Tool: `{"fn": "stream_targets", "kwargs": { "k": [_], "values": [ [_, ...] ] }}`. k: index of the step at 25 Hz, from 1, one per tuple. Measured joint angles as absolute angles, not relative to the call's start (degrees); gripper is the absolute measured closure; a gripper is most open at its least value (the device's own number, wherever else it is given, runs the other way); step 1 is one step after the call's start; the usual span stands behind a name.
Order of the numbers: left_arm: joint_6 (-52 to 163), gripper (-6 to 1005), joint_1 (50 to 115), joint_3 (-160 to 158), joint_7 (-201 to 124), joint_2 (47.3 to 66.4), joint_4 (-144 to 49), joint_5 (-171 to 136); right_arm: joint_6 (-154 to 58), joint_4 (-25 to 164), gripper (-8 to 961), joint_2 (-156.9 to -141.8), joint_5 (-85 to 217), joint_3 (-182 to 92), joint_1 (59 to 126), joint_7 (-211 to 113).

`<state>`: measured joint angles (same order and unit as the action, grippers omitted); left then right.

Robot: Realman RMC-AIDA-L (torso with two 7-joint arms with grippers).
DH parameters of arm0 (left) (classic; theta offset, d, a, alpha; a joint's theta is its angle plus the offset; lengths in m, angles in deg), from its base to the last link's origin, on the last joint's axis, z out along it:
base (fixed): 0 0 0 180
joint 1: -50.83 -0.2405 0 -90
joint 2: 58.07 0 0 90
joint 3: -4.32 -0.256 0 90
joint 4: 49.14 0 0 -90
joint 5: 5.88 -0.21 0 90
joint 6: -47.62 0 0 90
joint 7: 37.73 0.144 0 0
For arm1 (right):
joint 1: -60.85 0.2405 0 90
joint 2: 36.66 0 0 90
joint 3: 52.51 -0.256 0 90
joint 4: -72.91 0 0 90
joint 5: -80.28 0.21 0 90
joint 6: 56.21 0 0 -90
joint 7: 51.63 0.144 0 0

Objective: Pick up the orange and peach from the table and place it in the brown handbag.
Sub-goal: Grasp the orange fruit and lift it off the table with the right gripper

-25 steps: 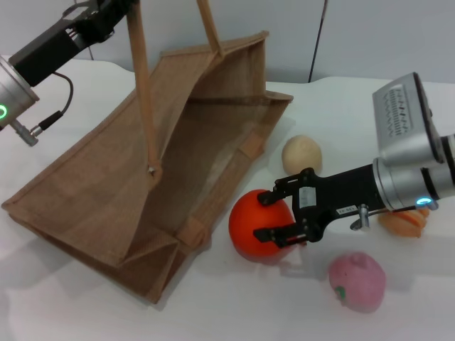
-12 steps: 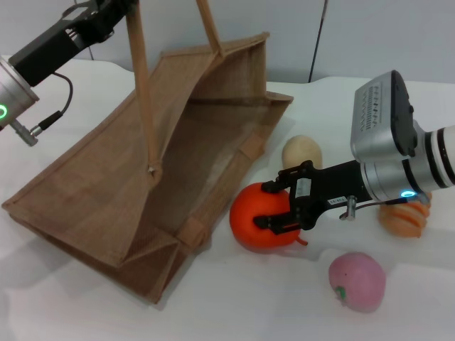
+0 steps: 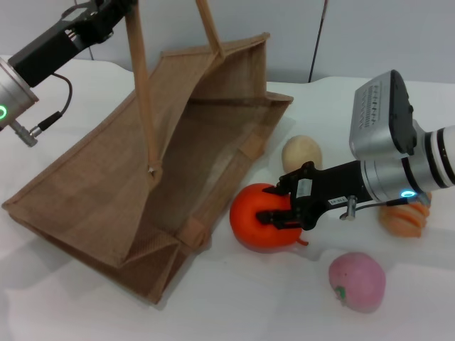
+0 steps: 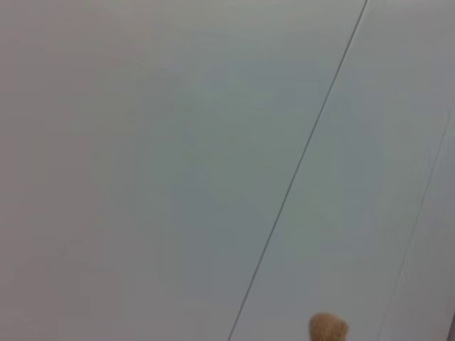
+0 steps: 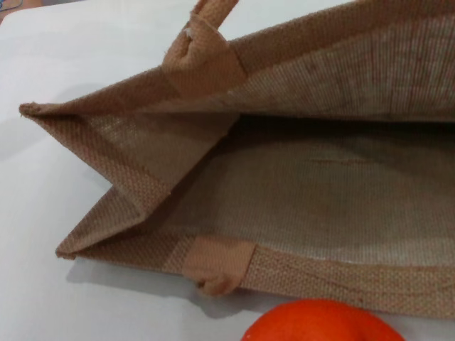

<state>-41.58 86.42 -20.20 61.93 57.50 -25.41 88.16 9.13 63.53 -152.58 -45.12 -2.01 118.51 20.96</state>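
Note:
The orange (image 3: 254,226) lies on the white table just outside the open mouth of the brown handbag (image 3: 106,192). My right gripper (image 3: 279,206) is closing on the orange, one finger over its top and one on its near side. The right wrist view shows the orange (image 5: 323,323) close before the handbag's mouth (image 5: 284,185). The peach (image 3: 357,282) sits on the table nearer to me, to the right of the orange. My left gripper (image 3: 106,14) is high at the far left and holds a handbag handle (image 3: 142,92) up.
A small beige ball (image 3: 302,153) lies behind the orange, near the bag's far corner. A ridged orange-tan loaf (image 3: 405,219) sits partly hidden behind my right arm. The left wrist view shows only the wall and a tan tip (image 4: 327,328).
My right wrist has tilted and the fingers have closed in on the orange, which has shifted slightly. The left arm and the bag have not moved.

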Motion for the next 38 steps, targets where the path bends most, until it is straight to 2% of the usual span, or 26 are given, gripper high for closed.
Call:
{"fn": "stream_targets", "kwargs": {
  "k": [8, 19, 38],
  "values": [
    [-41.6, 878, 86.3, -20.2, 61.9, 57.5, -25.4, 88.2, 9.6, 63.1, 574, -152.58, -45.1, -0.1, 118.5, 22.5],
    [-41.8, 878, 86.2, -20.2, 61.9, 57.5, -25.4, 88.2, 13.0, 61.6, 622, -152.34, -44.8, 0.3, 118.4, 25.0],
    [-43.8, 878, 86.1, -20.2, 61.0, 57.5, -25.3, 88.0, 26.1, 51.9, 776, -152.57, -40.2, 0.3, 114.8, 24.2]
  ]
}}
